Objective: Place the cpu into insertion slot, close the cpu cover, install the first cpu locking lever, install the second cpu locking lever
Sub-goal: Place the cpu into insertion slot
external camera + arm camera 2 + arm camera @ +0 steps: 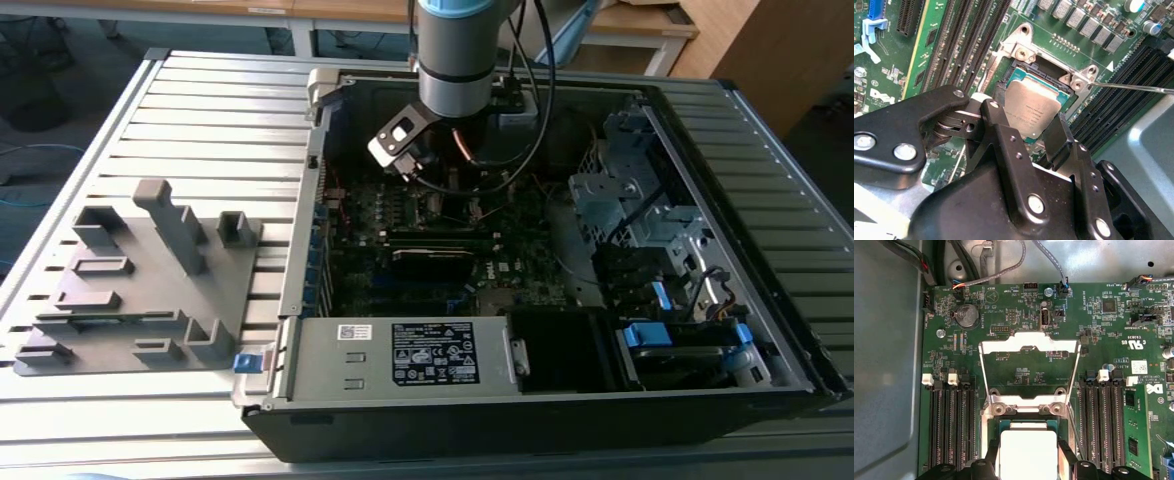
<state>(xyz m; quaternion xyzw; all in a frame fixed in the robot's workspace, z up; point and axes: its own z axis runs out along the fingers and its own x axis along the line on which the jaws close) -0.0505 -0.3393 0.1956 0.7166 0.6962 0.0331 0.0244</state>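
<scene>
2 fingers (1056, 137) of the gripper (1029, 122) pinch the cpu (1031, 100) by opposite edges, 12 o'clock in the case (534, 425); seemingly light, stiff, fragile.

Soft light brightens the tabletop (174, 110) in the exterior view, the computer case (534, 425) sits shadowed inside, and glare washes the cpu (1028, 455) white in the first wrist view.

The cpu (1029, 452) is dull silver-grey, the cpu cover (1029, 342) pale silver, the circuit board (1029, 375) green, the gripper (1029, 114) black, the table (200, 120) ribbed grey.
</scene>
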